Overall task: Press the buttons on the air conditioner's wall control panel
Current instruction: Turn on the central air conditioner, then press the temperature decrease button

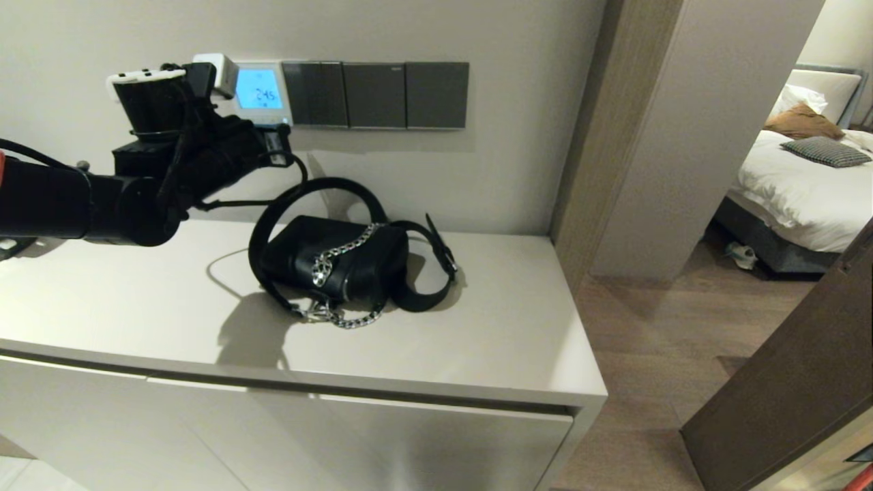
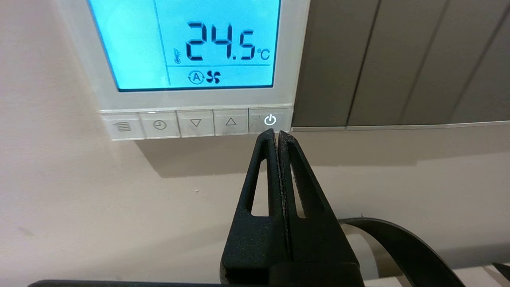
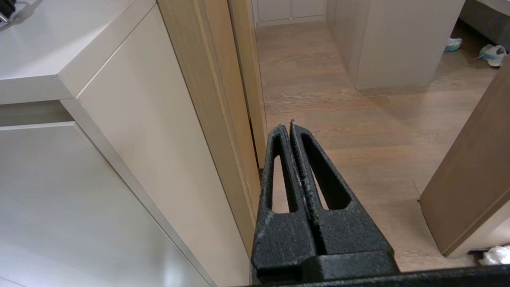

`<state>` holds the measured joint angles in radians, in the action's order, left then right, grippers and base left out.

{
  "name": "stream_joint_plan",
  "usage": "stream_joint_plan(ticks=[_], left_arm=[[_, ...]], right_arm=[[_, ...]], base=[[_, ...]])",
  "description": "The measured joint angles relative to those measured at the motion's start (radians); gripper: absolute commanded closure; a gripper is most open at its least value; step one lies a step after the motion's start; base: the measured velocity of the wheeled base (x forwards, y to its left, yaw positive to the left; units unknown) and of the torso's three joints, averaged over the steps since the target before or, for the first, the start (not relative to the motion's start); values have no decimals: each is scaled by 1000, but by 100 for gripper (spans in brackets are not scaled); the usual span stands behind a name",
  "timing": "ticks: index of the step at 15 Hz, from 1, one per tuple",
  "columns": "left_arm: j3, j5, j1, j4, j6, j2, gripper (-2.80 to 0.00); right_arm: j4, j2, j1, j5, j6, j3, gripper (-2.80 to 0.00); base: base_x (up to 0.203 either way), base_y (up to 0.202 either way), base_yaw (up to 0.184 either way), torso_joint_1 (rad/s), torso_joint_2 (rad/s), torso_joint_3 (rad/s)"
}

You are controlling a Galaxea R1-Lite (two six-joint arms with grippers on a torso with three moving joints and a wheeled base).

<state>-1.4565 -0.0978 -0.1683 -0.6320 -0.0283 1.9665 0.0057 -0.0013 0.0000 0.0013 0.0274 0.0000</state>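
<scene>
The white wall control panel (image 1: pixel 262 90) hangs on the wall with its screen (image 2: pixel 187 42) glowing light blue and reading 24.5 °C. A row of small white buttons (image 2: pixel 195 123) runs along its bottom edge; the rightmost one, the power button (image 2: pixel 270 120), shows a lit white symbol. My left gripper (image 2: pixel 277 133) is shut and empty, its tips right at the lower edge of the power button; touching or just short, I cannot tell. In the head view the left gripper (image 1: pixel 278 146) is just below the panel. My right gripper (image 3: pixel 287 128) is shut and empty, hanging low beside the cabinet over the floor.
Three dark grey switch plates (image 1: pixel 376 94) sit right of the panel. A black handbag (image 1: pixel 334 262) with a chain and long strap lies on the beige cabinet top (image 1: pixel 477 341) below. A doorway and bed (image 1: pixel 798 177) lie to the right.
</scene>
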Motion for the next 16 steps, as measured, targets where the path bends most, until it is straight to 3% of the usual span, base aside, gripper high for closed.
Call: stream_joint_plan(ticks=[5, 11, 16], left_arm=[[29, 0, 6, 3, -2, -41, 0], [-4, -2, 94, 15, 0, -44, 0], [-6, -4, 98, 16, -1, -31, 0]], right_arm=[[0, 0, 0, 0, 0, 0, 0], [0, 0, 0, 0, 0, 0, 0], [0, 0, 0, 0, 0, 0, 0]], base=[[0, 0, 0, 0, 0, 0], [0, 0, 0, 0, 0, 0], [0, 0, 0, 0, 0, 0]])
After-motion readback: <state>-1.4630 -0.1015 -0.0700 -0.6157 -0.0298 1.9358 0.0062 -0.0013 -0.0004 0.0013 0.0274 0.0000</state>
